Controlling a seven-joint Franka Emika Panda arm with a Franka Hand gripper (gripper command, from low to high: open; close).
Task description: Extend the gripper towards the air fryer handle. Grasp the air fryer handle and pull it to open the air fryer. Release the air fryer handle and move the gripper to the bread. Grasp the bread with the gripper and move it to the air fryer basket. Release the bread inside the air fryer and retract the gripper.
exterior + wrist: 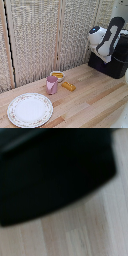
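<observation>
The black air fryer (114,66) stands at the exterior view's right on the wooden table. The white-and-grey arm (106,39) bends down in front of it, and its white hand, the gripper (104,57), sits close against the fryer's upper front. Its fingers are not visible, so open or shut is unclear. I cannot make out the air fryer handle or the air fryer basket against the black body. The wrist view is blurred and filled by the air fryer (50,168) above the table boards. The golden-orange bread (68,86) lies on the table, far from the gripper.
A pink cup (52,84) stands beside the bread. A small white bowl (57,75) with yellow contents is behind it. A large patterned plate (29,109) lies near the front edge. A woven screen (45,35) backs the table.
</observation>
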